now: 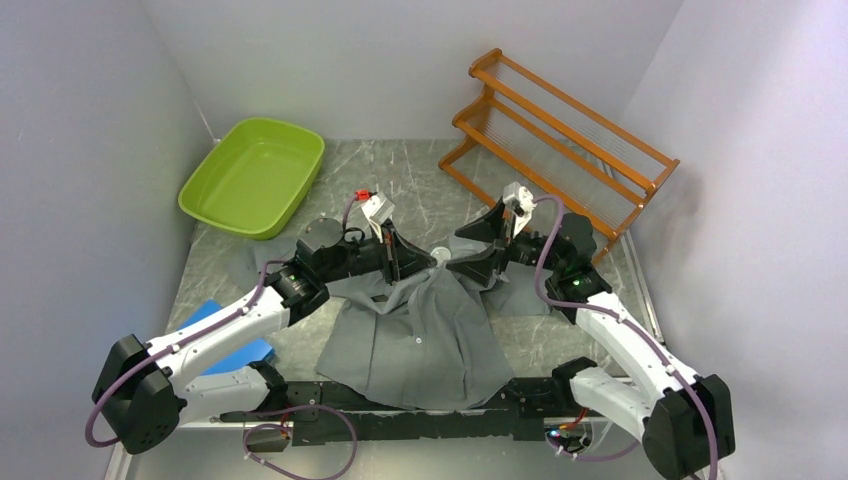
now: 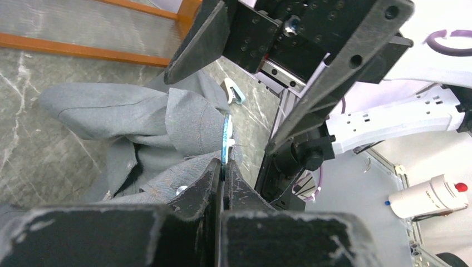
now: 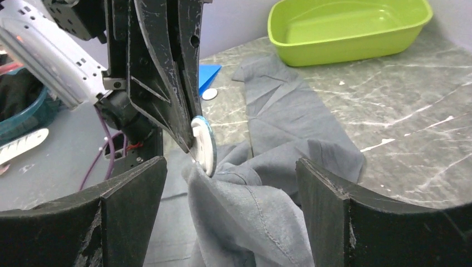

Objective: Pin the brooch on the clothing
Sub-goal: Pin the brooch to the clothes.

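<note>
Brooch [image 3: 205, 146]: disc standing on edge against a raised fold of dark-grey shirt [image 3: 278, 183], pinched in the left gripper [image 2: 224, 166]; right gripper [image 3: 231, 164], spread wide, facing it.

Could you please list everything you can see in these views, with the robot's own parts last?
shirt: one, dark grey, bunched mid-table
brooch: one, white with blue rim, at the shirt's raised fold
tub: one, lime green, far left
rack: one, orange wood, far right
flat pad: one, blue, near left, partly under left arm
table: one, grey marbled, beneath everything
left gripper: one, black, shut on brooch
right gripper: one, black, open, facing the brooch
</note>
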`<state>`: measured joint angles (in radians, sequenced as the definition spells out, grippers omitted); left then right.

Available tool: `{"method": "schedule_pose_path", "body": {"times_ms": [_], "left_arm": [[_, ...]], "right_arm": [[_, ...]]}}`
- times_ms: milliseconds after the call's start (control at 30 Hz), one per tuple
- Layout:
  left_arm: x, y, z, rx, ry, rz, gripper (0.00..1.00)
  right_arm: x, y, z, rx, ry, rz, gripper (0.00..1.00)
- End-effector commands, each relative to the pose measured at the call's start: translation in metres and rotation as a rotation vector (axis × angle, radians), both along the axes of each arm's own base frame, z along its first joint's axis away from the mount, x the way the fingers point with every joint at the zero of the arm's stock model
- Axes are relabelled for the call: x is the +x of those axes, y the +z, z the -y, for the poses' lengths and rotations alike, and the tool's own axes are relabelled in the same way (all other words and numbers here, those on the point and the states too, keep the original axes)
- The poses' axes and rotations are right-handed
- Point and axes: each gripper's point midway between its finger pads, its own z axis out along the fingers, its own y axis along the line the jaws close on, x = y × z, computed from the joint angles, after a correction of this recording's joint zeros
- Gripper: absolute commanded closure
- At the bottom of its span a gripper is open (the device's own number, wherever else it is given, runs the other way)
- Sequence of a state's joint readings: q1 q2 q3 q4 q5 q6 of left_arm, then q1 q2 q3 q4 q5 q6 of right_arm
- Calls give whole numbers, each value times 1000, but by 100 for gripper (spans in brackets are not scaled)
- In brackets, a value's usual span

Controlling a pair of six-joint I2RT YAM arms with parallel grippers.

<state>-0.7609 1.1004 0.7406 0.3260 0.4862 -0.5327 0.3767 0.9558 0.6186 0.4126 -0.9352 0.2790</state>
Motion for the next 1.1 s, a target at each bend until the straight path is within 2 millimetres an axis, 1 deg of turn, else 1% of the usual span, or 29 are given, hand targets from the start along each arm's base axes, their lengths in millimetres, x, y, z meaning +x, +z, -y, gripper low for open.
{"method": "schedule_pose_path", "body": {"times_ms": [0,67,133,200,233,300,367,433,567,767,1000,1067], "left_arm": [[-11,23,1,-45,-61,84,97],[-11,24,0,-45,-59,87,97],[-12,25,0,-46,-60,89,97],[-13,26,0,-46,-61,88,97],[-13,26,0,-47,-62,89,97],[-13,27,0,-47,-64,88,97],[-13,26,0,-48,-66,87,97],[-13,27,1,-49,-68,85,97],[-13,27,1,-49,-72,83,97],[-13,27,2,-48,-71,82,97],[-13,27,1,-48,-66,84,97],[-13,28,0,-49,-65,85,97]], "right_arm": [[-15,9,0,27,129,74,13],[-20,8,-2,31,174,72,19],[-23,10,-3,37,202,69,24],[-23,10,-4,36,223,58,32],[-24,10,-5,34,234,55,32],[-24,11,-6,35,252,48,37],[-25,11,-6,36,262,43,38],[-24,12,-7,35,267,35,45],[-22,13,-10,36,272,23,51],[-18,11,-18,13,293,-14,53],[-17,9,-23,9,308,-27,65],[-16,8,-25,3,309,-31,67]]}}
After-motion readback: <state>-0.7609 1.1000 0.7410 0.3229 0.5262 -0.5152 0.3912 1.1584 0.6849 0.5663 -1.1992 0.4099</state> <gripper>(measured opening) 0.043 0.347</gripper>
